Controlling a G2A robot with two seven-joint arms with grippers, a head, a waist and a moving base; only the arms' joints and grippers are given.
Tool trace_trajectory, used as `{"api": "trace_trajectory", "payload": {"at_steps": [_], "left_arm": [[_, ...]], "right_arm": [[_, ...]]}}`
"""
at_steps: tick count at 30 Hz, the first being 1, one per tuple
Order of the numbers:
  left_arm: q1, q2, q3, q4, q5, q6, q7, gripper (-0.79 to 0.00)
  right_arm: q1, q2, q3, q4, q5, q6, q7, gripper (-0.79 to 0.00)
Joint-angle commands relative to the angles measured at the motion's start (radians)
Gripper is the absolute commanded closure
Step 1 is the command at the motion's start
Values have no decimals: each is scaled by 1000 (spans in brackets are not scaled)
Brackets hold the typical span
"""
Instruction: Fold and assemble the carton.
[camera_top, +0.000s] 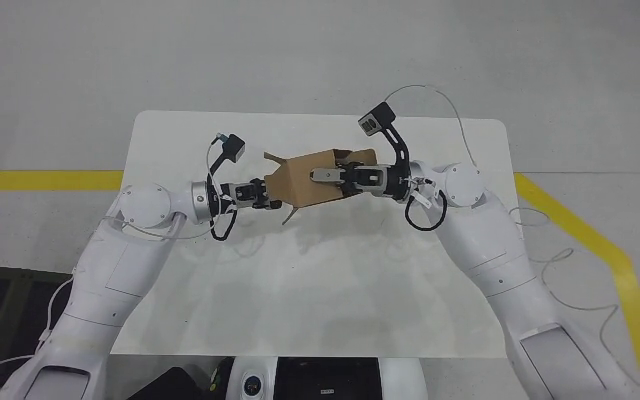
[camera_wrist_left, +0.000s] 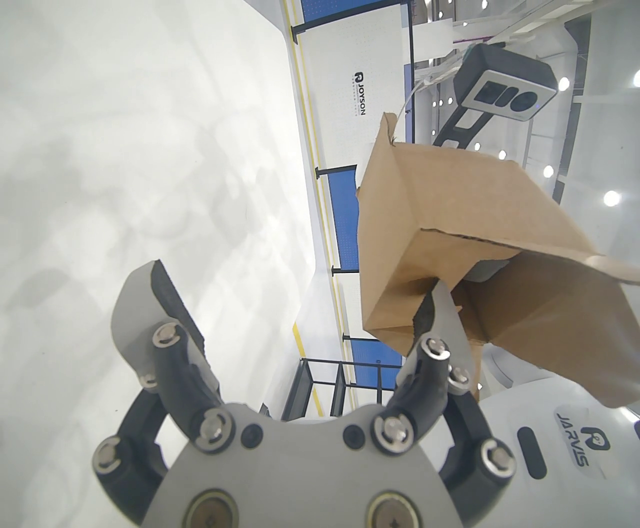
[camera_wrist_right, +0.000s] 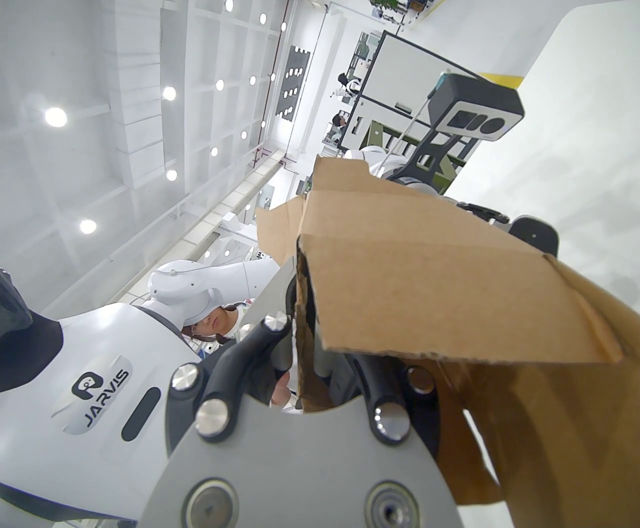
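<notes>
One carton (camera_top: 296, 186) clamped in right hand (camera_top: 322, 176), touching left hand (camera_top: 273, 195).

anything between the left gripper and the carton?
Nothing visible. The left gripper is open at one end of the carton, with one finger against the cardboard. The right gripper clamps a wall at the carton's other end, not in between.

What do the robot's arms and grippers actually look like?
The left arm and right arm are smooth white shells with round joints. The left gripper and right gripper each have a grey metal base, black linkages and grey fingers with black pads. A black camera sits on a bracket at each wrist, trailing thin cables.
</notes>
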Motion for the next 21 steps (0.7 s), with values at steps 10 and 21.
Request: {"api": "trace_trajectory", "payload": {"at_steps": [10,21], "left_arm": [[12,3,-14,10,9,3,3,-785],[68,9,-6,-66,62,11,-14,-785]], "right_arm": [[1,4,41,36,-33,-2,-82,0],[-21,10,74,17,-92,43,-202,0]]}}
